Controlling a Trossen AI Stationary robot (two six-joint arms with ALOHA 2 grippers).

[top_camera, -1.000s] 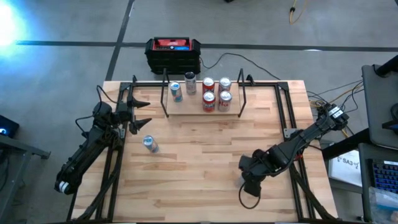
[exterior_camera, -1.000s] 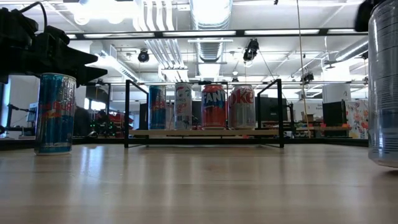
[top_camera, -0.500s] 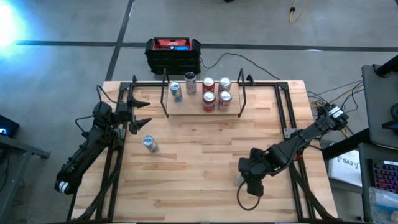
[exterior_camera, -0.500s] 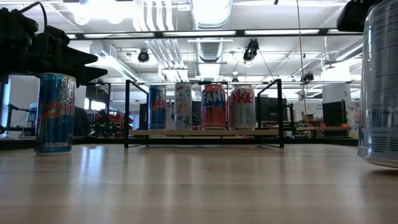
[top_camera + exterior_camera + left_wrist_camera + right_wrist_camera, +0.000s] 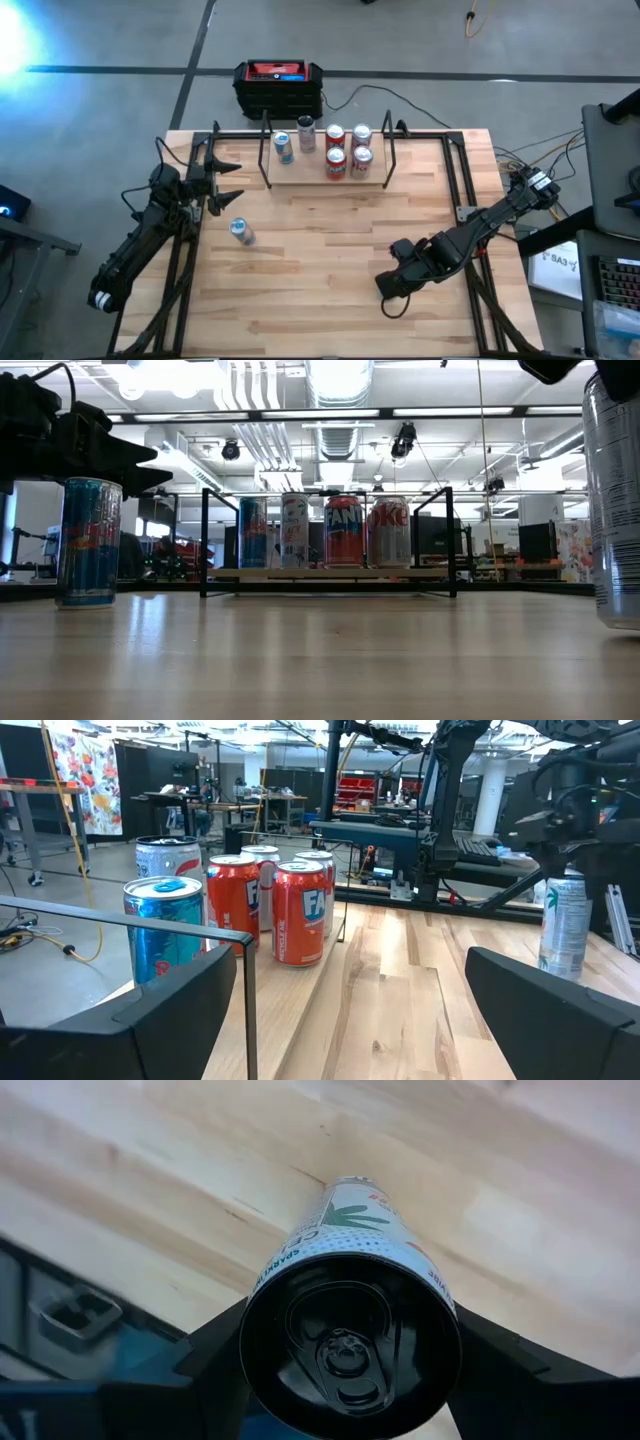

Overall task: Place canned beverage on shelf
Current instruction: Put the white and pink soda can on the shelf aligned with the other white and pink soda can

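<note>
A white can with green print [image 5: 350, 1230] is in my right gripper [image 5: 350, 1350] at the table's near right; it also shows in the low view [image 5: 618, 510] and the left wrist view [image 5: 565, 925]. The shelf [image 5: 325, 172], a light-wood plank between black rod uprights, stands at the far middle and carries several cans [image 5: 336, 162]. A blue can [image 5: 240, 232] stands on its base on the table's left part. My left gripper [image 5: 232, 183] is open and empty at the left, beside the shelf's left end. My right gripper holds the white can by its upper end, just under the dark lid [image 5: 350, 1345], pinched between the two fingers, one on each side. The fingers come from above, pointing down. The can stands upright [image 5: 563, 935]; whether its base touches the table I cannot tell.
A black-and-red box [image 5: 278, 85] sits on the floor beyond the far edge. Black frame rails [image 5: 455, 175] run along the table's left and right sides. Bare wood [image 5: 320, 250] lies between the shelf and the near edge.
My right gripper has turned in place with the white can, which stays upright. The fingers stay shut on it.
</note>
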